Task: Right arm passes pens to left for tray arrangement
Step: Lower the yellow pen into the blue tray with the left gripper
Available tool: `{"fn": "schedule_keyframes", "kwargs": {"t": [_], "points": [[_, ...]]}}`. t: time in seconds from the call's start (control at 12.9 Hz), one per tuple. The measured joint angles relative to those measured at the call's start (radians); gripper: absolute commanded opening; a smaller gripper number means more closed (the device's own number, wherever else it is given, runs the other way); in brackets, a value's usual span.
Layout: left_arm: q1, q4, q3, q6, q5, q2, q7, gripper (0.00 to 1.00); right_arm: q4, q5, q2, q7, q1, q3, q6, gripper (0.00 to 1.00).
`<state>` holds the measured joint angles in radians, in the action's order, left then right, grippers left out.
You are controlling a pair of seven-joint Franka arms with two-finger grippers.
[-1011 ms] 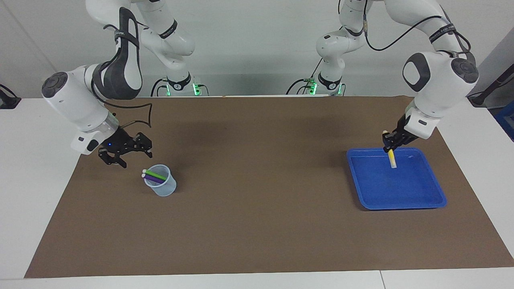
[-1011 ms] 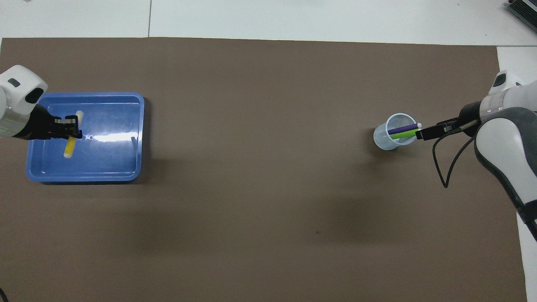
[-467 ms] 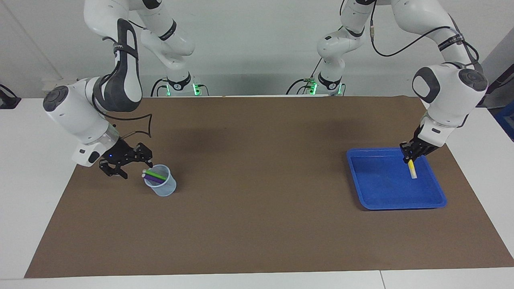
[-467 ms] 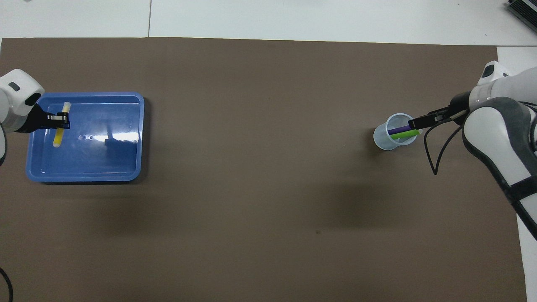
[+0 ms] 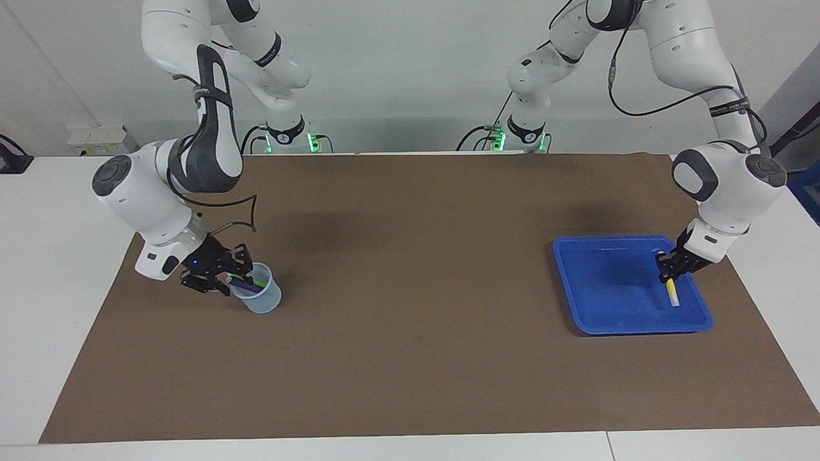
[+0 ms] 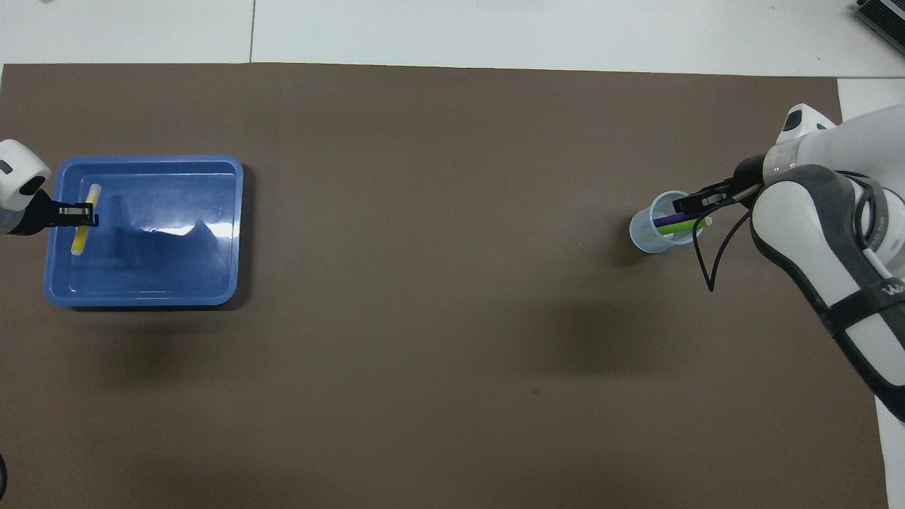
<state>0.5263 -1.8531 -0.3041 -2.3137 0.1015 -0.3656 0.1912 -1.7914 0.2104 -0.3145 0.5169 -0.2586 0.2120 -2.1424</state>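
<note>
The scene is lit brightly and evenly from above, soft blurred shadows of the arms are cast on the brown mat (image 6: pixel 452 297), and white glare is reflected in the blue tray (image 6: pixel 212 230); everything is rendered in sharp focus.

A: which colours are seen on the table?

B: a plain brown mat (image 5: pixel 410 358) is laid over a white table (image 5: pixel 57 288). the tray (image 5: pixel 596 320) is bright blue, a yellow pen (image 5: pixel 672 293) with a pale tip is seen in it.

A: and the cup (image 5: pixel 264 301)?

B: translucent, bluish. a purple pen (image 6: pixel 670 220) and a green pen (image 6: pixel 680 227) are seen inside.
</note>
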Motion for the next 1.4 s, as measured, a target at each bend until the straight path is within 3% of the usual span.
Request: {"fn": "schedule_keyframes", "kwargs": {"t": [0.54, 0.62, 0.7, 0.78, 0.86, 0.93, 1.24, 1.4], "points": [[0.003, -0.046, -0.004, -0.126, 0.000, -0.046, 0.000, 0.00, 0.000, 0.000, 0.000, 0.000, -0.012, -0.008, 0.030, 0.52], [0.003, -0.046, -0.004, -0.127, 0.000, -0.046, 0.000, 0.12, 0.000, 0.000, 0.000, 0.000, -0.014, -0.009, 0.037, 0.49], [0.003, -0.046, -0.005, -0.127, 0.000, -0.046, 0.000, 0.34, 0.000, 0.000, 0.000, 0.000, -0.015, -0.009, 0.039, 0.47], [0.003, -0.046, -0.005, -0.127, 0.000, -0.046, 0.000, 0.48, 0.000, -0.001, 0.000, 0.000, -0.015, -0.009, 0.040, 0.47], [0.002, -0.049, -0.006, -0.127, 0.000, -0.046, 0.000, 0.49, 0.000, -0.001, 0.000, 0.000, -0.015, -0.009, 0.040, 0.45], [0.002, -0.051, -0.006, -0.127, 0.000, -0.047, 0.000, 0.59, 0.000, -0.001, 0.000, 0.000, -0.015, -0.009, 0.040, 0.44], [0.002, -0.048, -0.006, -0.110, 0.000, -0.046, -0.001, 0.64, 0.001, -0.001, 0.000, 0.000, -0.015, -0.009, 0.040, 0.39], [0.001, -0.011, -0.011, -0.043, 0.000, -0.044, -0.001, 0.68, 0.001, -0.001, 0.000, -0.007, -0.015, -0.008, 0.040, 0.34]]}}
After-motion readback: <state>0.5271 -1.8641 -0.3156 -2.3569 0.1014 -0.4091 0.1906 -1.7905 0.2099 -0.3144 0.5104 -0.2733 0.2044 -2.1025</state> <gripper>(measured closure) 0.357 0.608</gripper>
